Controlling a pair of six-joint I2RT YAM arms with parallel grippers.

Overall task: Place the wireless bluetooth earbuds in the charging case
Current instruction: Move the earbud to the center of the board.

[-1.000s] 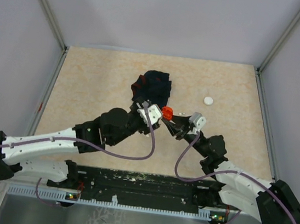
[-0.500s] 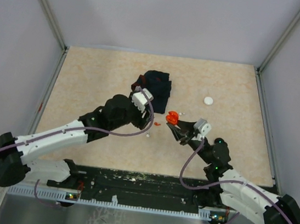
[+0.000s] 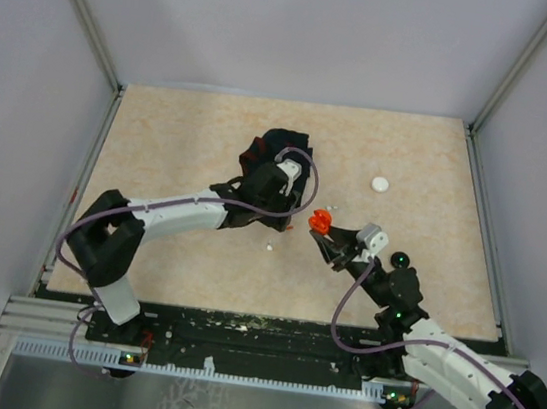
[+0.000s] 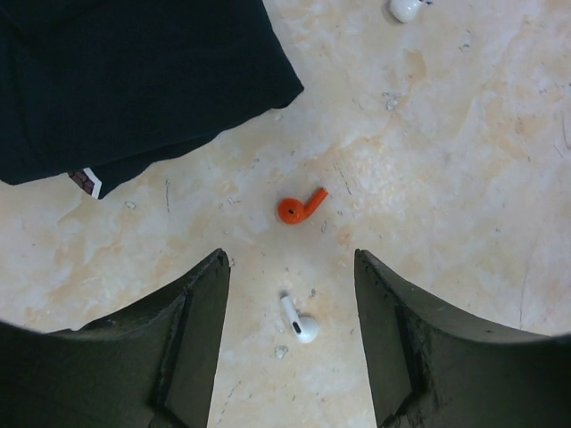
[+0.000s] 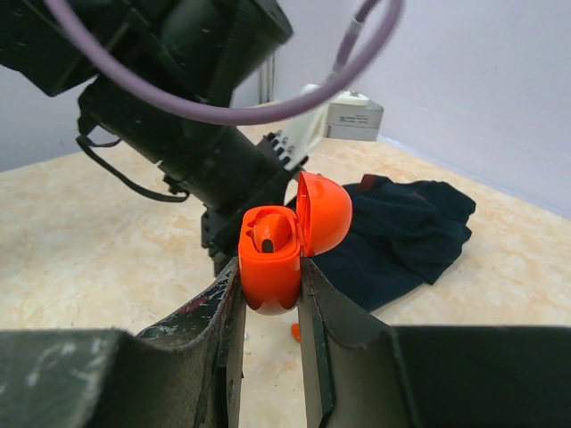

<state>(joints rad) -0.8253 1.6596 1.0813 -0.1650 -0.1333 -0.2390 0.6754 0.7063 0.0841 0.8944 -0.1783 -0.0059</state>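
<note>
My right gripper (image 5: pixel 270 290) is shut on the orange charging case (image 5: pixel 270 263) and holds it above the table with its lid (image 5: pixel 323 212) open. An orange piece sits inside the case. In the top view the case (image 3: pixel 321 221) is right of my left gripper (image 3: pixel 287 216). My left gripper (image 4: pixel 290 267) is open over the table. A white earbud (image 4: pixel 301 323) lies between its fingers, and an orange-red earbud (image 4: pixel 299 207) lies just beyond them. The red earbud also shows under the case (image 5: pixel 295 332). No black earbud shows.
A dark navy cloth (image 3: pixel 277 160) lies at the table's centre back, beside the left gripper (image 4: pixel 134 80). A white round disc (image 3: pixel 381 184) lies at the back right. Another small white object (image 4: pixel 406 9) lies farther off. Grey walls enclose the table.
My left gripper left the case, swung back, then reached right to hover over the loose earbuds beside the cloth. The right gripper drifted slightly right with the open case.
</note>
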